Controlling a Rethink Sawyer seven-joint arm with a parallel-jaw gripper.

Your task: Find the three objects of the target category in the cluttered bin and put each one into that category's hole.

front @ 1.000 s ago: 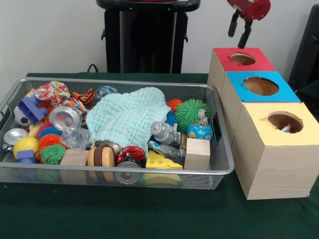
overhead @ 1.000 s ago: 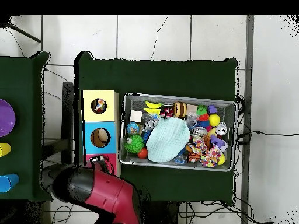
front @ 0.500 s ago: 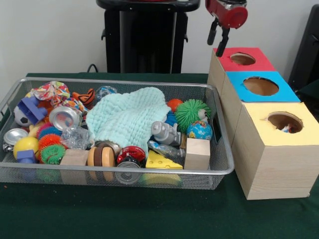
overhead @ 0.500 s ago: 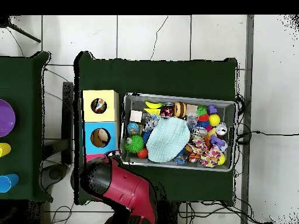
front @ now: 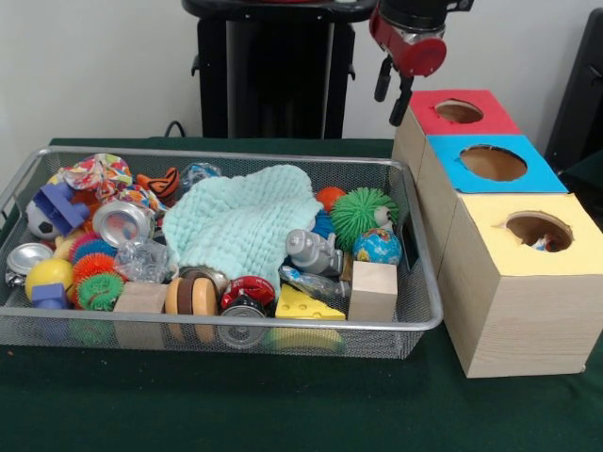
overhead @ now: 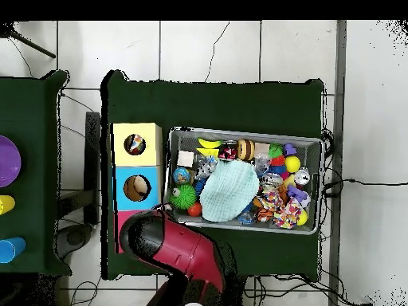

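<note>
From the front we see our end effector (front: 392,92) spread and empty, hanging beside the red-topped box (front: 452,113) above the wire bin's (front: 415,282) far corner, while overhead the red arm (overhead: 179,251) hides both, showing only the mint cloth (overhead: 229,191) amid toys.

Green-covered counter in a plain, tiled room

A pale bare wall (front: 104,66) stands behind the counter (front: 236,405), which is draped in dark green cloth. From overhead the floor (overhead: 239,48) is light tile with dark grout lines and a thin crack, and black cables (overhead: 366,183) trail across it. A second green counter (overhead: 32,119) stands beside the first, carrying a purple plate (overhead: 6,161).
</note>
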